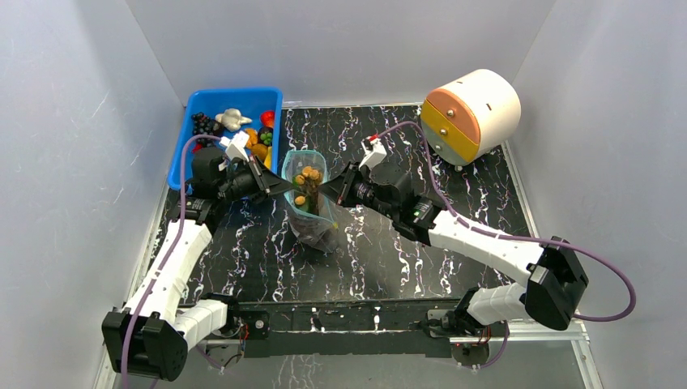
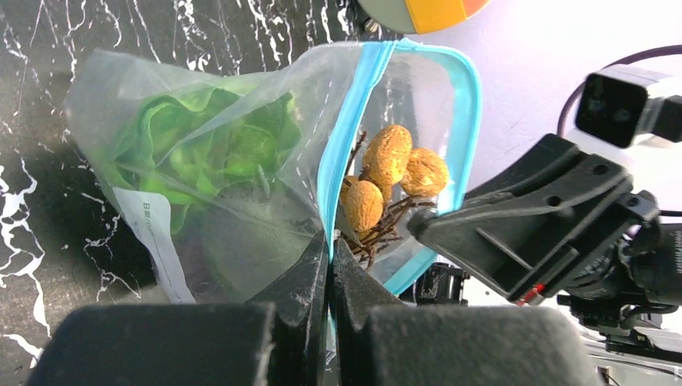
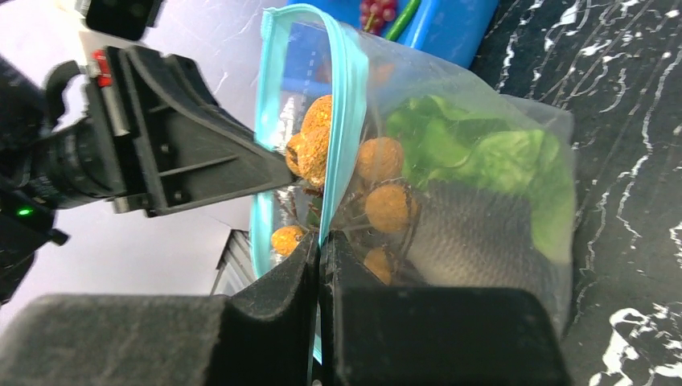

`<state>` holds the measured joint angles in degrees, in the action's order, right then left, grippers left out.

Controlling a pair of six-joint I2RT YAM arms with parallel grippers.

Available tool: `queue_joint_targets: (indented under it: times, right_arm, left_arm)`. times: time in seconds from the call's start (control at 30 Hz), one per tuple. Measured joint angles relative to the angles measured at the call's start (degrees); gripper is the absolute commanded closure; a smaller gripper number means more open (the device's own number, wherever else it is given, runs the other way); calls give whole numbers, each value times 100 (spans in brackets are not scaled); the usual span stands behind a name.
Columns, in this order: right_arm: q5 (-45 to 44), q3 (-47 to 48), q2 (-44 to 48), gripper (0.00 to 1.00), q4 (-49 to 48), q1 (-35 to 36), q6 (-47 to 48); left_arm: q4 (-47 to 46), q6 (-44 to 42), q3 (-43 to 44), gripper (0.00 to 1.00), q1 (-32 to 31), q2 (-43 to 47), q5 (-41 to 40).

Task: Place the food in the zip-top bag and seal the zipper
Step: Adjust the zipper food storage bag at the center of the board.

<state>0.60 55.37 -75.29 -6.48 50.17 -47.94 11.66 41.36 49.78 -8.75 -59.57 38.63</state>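
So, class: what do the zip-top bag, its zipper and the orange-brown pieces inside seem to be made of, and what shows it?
Zip-top bag: thin clear plastic film, glossy; it creases, and green lettuce shows through.
Zipper: teal plastic strip, opaque and smooth, seemingly thicker than the film.
Orange-brown pieces: probably moulded plastic, matte with a finely pebbled skin; not certain.

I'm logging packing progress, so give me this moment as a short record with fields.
bag: zip-top bag, mouth open
inside: lettuce, orange-brown pieces
zipper: unsealed
left tool: shut on zipper, one side
right tool: shut on zipper, opposite side
outside: grape bunch in blue bin
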Motion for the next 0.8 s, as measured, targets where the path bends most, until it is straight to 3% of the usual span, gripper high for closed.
queue_joint_targets:
  times: [0.43,0.8]
  right_arm:
    - [-903,79,264,100,428,0,48]
    - [-463,297,223,100,387,0,-155]
  left_arm:
    - [337,-20,756,100,0,17,46]
    - [348,7,1222,100,-210,-597,105]
